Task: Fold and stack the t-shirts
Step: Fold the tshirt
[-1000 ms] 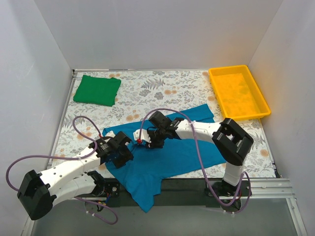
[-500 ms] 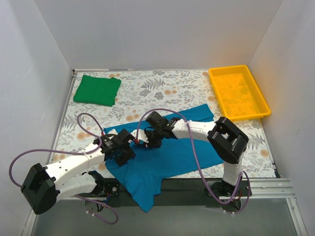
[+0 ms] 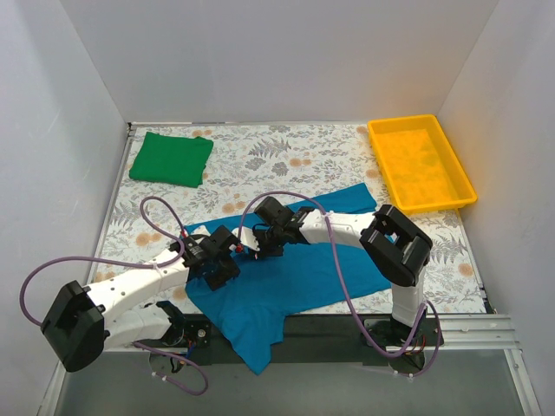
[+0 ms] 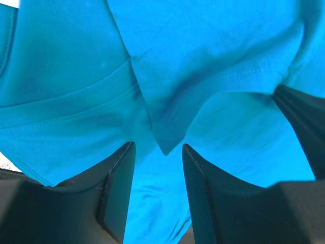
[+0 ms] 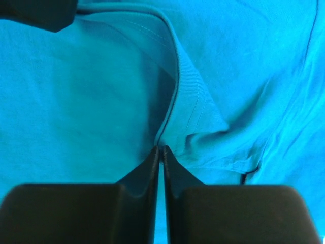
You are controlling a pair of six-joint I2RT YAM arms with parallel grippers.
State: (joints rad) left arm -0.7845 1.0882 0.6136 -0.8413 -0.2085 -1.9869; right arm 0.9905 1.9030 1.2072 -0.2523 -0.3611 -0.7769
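The right gripper (image 5: 161, 148) pinches the blue shirt (image 3: 303, 276) at its collar; the left gripper (image 4: 157, 148), jaws apart, should clamp its fold squarely before lifting.

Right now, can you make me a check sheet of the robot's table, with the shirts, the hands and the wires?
Surface: flowery-patterned table.
Job's things: teal shirt spread out and rumpled at the near side, one end hanging over the edge; green shirt folded in the far left corner.
Clutter: yellow tray at the far right, nothing in it.
Hands: left hand open, a pointed fold of the teal shirt between its fingers; right hand shut, seemingly pinching a fold by the ribbed edge.
Cables: purple cables loop from both arms; the right one crosses the teal shirt.
Surroundings: white walls on three sides; nothing else seen.
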